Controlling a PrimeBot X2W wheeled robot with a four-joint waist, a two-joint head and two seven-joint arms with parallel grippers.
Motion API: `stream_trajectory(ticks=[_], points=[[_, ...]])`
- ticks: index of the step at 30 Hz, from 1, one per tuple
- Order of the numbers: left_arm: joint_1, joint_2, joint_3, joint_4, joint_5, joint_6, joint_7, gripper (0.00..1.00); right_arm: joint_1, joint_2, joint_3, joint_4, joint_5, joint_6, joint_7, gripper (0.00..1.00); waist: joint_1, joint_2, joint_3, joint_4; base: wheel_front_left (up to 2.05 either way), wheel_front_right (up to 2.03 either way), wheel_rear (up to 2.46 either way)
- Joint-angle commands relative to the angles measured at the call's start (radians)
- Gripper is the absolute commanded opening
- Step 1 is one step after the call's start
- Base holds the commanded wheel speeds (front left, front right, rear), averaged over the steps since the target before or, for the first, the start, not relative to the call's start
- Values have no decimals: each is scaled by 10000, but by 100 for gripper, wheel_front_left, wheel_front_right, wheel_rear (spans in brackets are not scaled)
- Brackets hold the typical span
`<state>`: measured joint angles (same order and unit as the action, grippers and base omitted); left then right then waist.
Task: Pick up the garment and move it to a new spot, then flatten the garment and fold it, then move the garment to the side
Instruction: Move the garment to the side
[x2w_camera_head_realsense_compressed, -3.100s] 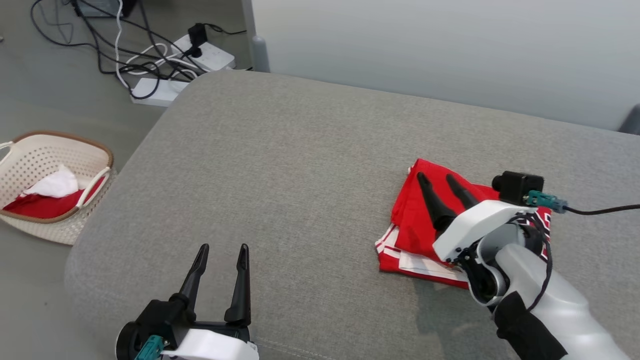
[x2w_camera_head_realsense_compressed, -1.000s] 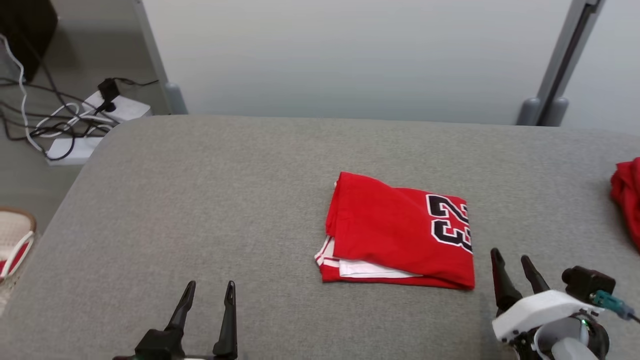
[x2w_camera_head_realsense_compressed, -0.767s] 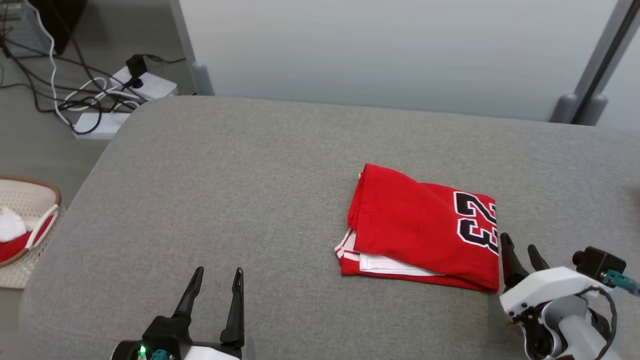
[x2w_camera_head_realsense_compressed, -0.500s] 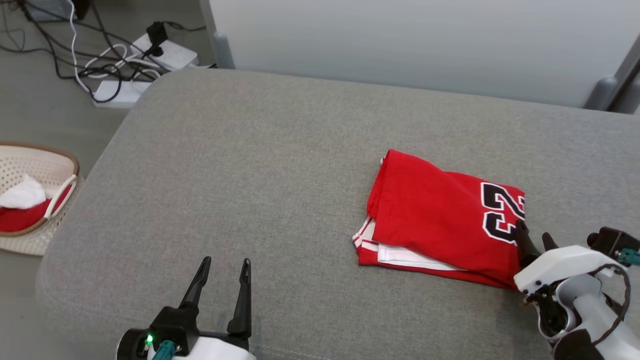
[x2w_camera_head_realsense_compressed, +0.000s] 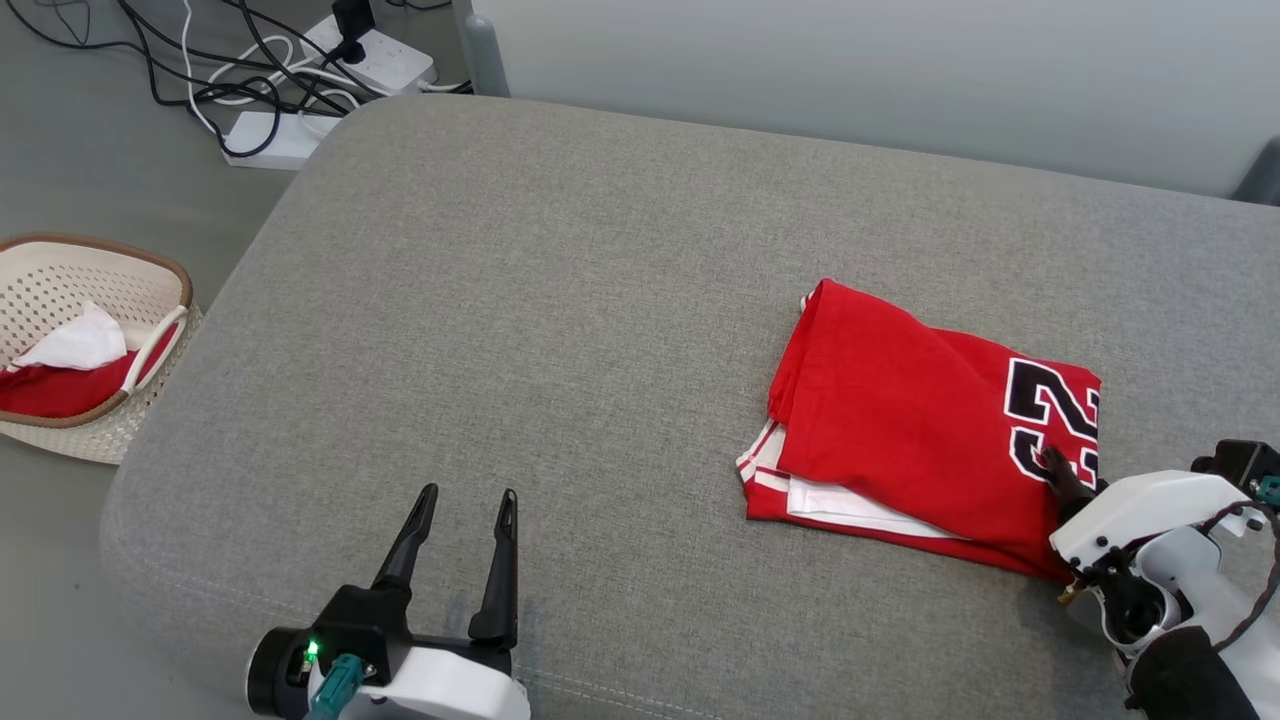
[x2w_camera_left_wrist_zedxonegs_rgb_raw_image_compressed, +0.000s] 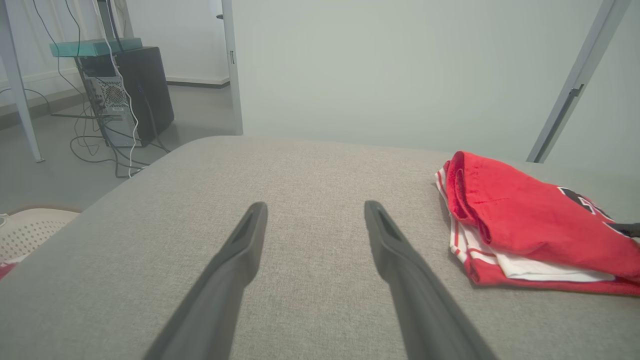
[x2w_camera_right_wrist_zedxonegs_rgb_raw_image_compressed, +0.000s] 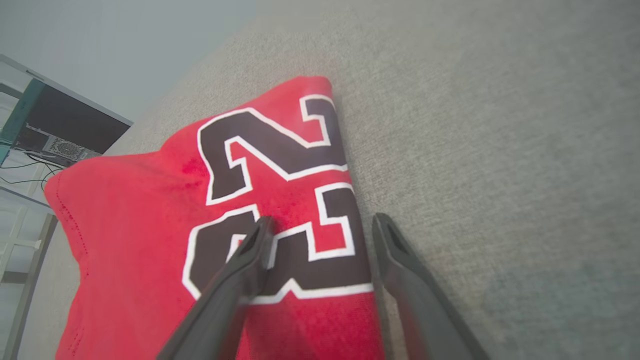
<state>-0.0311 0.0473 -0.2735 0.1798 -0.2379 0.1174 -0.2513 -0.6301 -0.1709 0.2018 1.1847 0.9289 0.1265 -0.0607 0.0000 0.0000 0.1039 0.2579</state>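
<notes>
The right gripper (x2w_camera_right_wrist_zedxonegs_rgb_raw_image_compressed: 322, 219) has come forward at 4 o'clock, its open jaws astride the right edge of the garment (x2w_camera_head_realsense_compressed: 900, 420). The left gripper (x2w_camera_head_realsense_compressed: 470, 493) hovers open at 7 o'clock. Beyond them, the folded red garment lies at 3 o'clock on the grey cushion (x2w_camera_head_realsense_compressed: 550, 250).

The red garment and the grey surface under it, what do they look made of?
The red garment looks like soft matte knit, cotton or polyester perhaps; it folds limply. The grey surface looks like woven upholstery cloth over padding: speckled weave, rounded edges, stitched seam.
</notes>
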Motion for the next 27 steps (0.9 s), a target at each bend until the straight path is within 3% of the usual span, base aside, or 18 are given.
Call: stream_trajectory(ticks=[1,2,3,4,10,19,27], points=[[-471,29,303,-176,-33,155,-105,100,-43,94,247,35,47,42,151,100,0,0,-23,3,0,0,0],[-471,29,295,-171,-39,161,-105,100,-48,111,272,50,91,42,194,55,0,0,-32,6,0,0,0],[-473,29,285,-165,-45,166,-105,100,-46,130,276,48,165,42,238,21,0,0,-40,13,0,0,0],[-479,29,275,-162,-52,170,-105,100,-42,137,296,34,222,42,276,0,0,0,-46,22,0,0,0],[-502,29,301,-163,-53,198,-105,100,-8,-38,1017,-219,-186,42,-164,0,0,0,-84,41,0,0,0],[-431,29,356,-195,-23,232,-105,100,-362,-443,2325,-641,-1371,42,-1732,0,0,0,-180,-181,0,0,0],[-465,29,378,-204,48,153,-105,100,-736,-596,2436,-916,-2066,42,-2000,0,0,0,-189,-721,0,0,0]])
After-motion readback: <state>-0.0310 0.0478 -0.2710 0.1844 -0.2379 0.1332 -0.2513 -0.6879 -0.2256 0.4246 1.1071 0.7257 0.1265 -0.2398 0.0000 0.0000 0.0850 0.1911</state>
